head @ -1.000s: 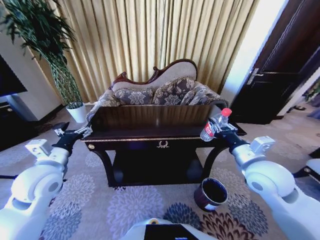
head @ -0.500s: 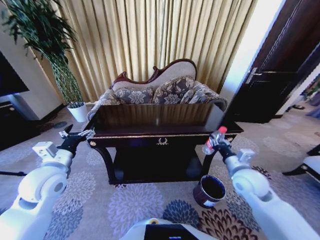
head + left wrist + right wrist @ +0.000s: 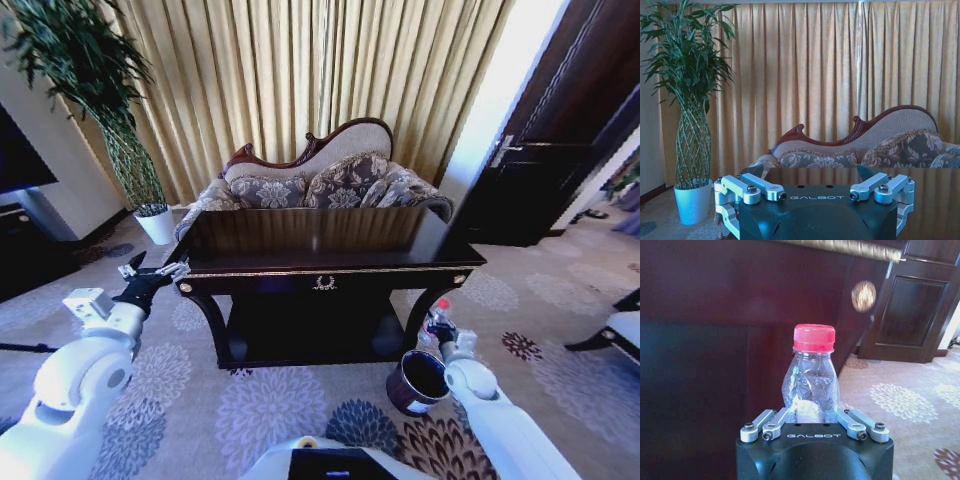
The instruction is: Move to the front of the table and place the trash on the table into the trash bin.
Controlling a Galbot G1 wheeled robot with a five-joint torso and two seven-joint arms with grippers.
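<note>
The right arm reaches down and forward past the front right leg of the large dark glossy wooden console table (image 3: 325, 262), its white forearm sloping toward the carpet. The right gripper (image 3: 438, 328) is low, just above and beside the small round dark brown trash bin (image 3: 418, 383) that stands on the floral carpet near that table leg. Its fingers are closed around the small clear plastic bottle with the red cap (image 3: 811, 377), which stands upright out of the gripper in the right wrist view, the crumpled lower body pinched between the two finger linkages (the red cap is uppermost and free). From the head view the bottle (image 3: 436, 313) is off the table, above the rim of the bin and a little to its far side.

The left arm is bent at the elbow and held out at the table's left end, with the left gripper (image 3: 150, 276) higher than the tabletop and just beside its corner. Its fingers are spread apart and hold nothing, as seen in the left wrist view (image 3: 816, 192).

The word "GALBOT" is printed on the black housing of each gripper. A white label shows on the bin's side, its print too small to read.
</note>
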